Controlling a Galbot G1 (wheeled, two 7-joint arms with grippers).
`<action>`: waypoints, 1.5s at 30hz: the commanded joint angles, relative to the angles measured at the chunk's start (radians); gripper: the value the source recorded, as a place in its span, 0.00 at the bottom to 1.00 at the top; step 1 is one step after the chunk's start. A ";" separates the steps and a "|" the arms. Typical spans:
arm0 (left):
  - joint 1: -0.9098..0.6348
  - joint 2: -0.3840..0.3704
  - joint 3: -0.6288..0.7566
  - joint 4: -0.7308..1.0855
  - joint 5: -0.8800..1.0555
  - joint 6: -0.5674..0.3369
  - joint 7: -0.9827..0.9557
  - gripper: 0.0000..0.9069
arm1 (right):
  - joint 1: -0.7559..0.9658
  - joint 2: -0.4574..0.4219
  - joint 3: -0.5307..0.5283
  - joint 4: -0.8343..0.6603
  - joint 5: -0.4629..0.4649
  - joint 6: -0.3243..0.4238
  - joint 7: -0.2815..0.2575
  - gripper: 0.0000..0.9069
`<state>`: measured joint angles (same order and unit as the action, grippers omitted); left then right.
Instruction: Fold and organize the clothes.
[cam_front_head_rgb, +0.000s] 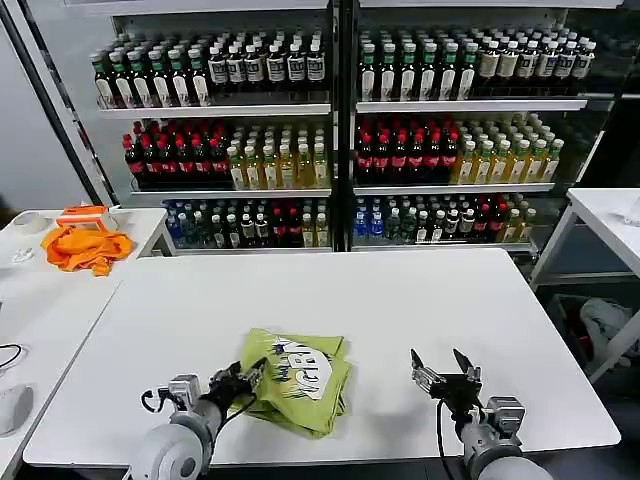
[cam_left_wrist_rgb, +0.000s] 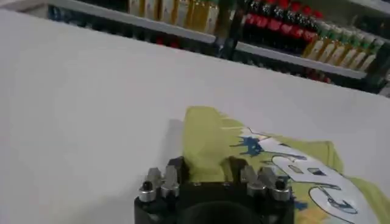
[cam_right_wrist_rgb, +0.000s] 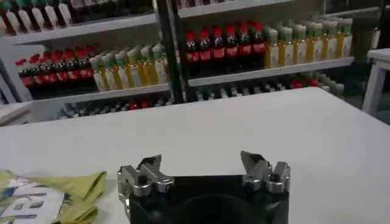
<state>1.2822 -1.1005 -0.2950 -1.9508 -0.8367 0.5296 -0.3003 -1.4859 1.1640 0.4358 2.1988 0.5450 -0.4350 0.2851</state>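
Note:
The lime yellow-green T-shirt (cam_front_head_rgb: 305, 385) lies folded into a small bundle near the white table's (cam_front_head_rgb: 400, 300) front edge, its white print facing up. My left gripper (cam_front_head_rgb: 255, 376) is at the bundle's left edge. In the left wrist view its fingers (cam_left_wrist_rgb: 177, 167) stand close on either side of a fold of the T-shirt (cam_left_wrist_rgb: 213, 134), and the left gripper (cam_left_wrist_rgb: 206, 167) is closing on that edge. My right gripper (cam_front_head_rgb: 443, 362) hovers open to the right of the bundle with nothing between its fingers. The right wrist view shows the right gripper (cam_right_wrist_rgb: 204, 164) open and the T-shirt (cam_right_wrist_rgb: 73, 190) off to one side.
An orange cloth (cam_front_head_rgb: 88, 247) lies on the side table (cam_front_head_rgb: 40, 290) at the left. Shelves of bottles (cam_front_head_rgb: 330, 130) stand behind the table. Another white table (cam_front_head_rgb: 610, 205) is at the far right. The work table's front edge runs just below both grippers.

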 joint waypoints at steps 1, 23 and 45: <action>0.001 -0.008 -0.032 0.016 -0.252 0.013 0.006 0.07 | -0.006 0.001 0.002 0.003 0.000 0.000 0.000 1.00; 0.028 -0.079 -0.245 0.026 -0.668 -0.023 -0.009 0.03 | -0.030 0.004 0.016 0.024 0.000 0.001 0.001 1.00; 0.165 0.197 -0.303 -0.268 0.108 -0.098 0.006 0.02 | 0.026 0.024 -0.024 -0.004 0.001 0.012 -0.004 1.00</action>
<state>1.3333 -0.9594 -0.8532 -2.0489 -1.3892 0.5123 -0.3406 -1.4697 1.1859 0.4218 2.2014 0.5481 -0.4261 0.2831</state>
